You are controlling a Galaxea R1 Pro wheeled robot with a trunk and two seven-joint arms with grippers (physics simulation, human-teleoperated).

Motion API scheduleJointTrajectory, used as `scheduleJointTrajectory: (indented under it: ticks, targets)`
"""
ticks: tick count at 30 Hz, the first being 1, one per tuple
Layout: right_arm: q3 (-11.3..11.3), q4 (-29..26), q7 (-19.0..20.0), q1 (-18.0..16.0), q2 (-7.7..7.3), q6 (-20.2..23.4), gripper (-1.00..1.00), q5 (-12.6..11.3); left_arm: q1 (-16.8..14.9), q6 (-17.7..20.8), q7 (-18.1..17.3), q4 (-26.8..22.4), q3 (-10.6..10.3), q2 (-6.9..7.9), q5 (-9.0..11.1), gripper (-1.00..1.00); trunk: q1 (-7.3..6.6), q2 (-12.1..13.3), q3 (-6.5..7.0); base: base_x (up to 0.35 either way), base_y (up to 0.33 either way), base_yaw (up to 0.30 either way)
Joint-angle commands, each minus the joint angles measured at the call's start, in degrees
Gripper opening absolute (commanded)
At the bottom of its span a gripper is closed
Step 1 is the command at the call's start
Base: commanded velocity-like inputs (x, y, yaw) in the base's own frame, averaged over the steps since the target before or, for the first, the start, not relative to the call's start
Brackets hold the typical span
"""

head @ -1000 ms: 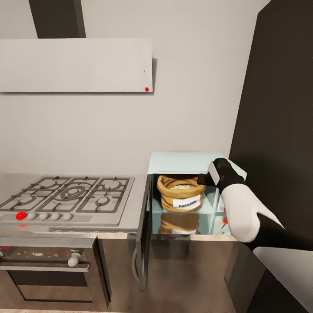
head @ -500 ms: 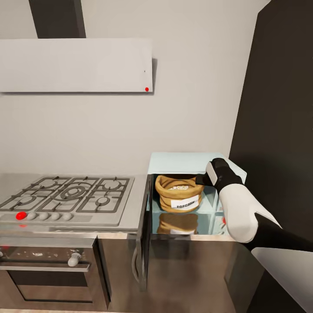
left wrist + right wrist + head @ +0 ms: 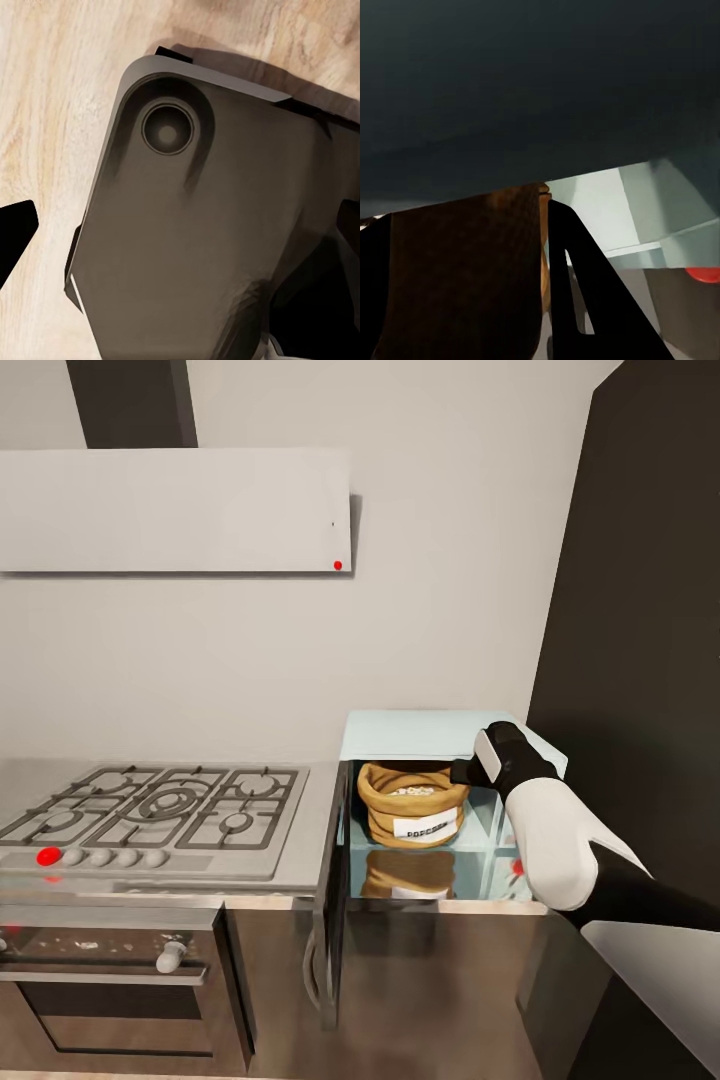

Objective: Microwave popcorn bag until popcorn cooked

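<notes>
Step in hand, as I judge it: bag's in, so get the right arm out & shut the door. Near to far:

Lower centre of head view, microwave door (image 3: pixel 333 890) hangs open, edge-on, hinged at the left side of the cavity. To do this well: pull the right gripper (image 3: pixel 468 770) straight back toward the camera, clear of the sack's rolled rim, then swing the door fully closed before touching the knobs.

Mid frame right, gripper sits at the popcorn bag (image 3: pixel 413 803) rim, upper right corner of the opening. Can't tell how far open it is or whether it has hold of the rim; the right wrist view shows tan burlap (image 3: pixel 465 277) close against one dark finger.

Bag stands upright inside the microwave (image 3: pixel 400 732), whitish popcorn (image 3: pixel 412 791) in its mouth, reflection on the glossy cavity floor below.

Vs 1 s ago: bag & gripper sit slightly higher & left in frame; forearm barely shifted.
</notes>
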Motion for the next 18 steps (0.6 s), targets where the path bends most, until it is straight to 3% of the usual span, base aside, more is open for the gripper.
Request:
scheduleJointTrajectory:
  ticks: [1, 13, 18]
  targets:
    - [-0.5, 3.1, 0.0, 1.4, 0.06, 0.3, -1.0, 1.1, 0.0, -0.1, 0.0, -0.1, 0.4, -0.02, 0.0, 1.0, 0.01, 0.0, -0.08, 0.0, 0.0, 0.0]
    - [-0.5, 3.1, -1.8, 1.4, 0.02, 0.8, -1.0, 1.1, 0.0, -0.1, 0.0, -0.1, 0.4, -0.03, 0.0, 1.0, 0.01, 0.0, -0.08, 0.0, 0.0, -0.006]
    - [-0.5, 3.1, -1.8, 1.4, 0.03, 0.8, -1.0, 1.1, 0.0, -0.1, 0.0, -0.1, 0.5, -0.03, 0.0, 1.0, 0.01, 0.0, -0.08, -0.148, 0.0, 0.0]
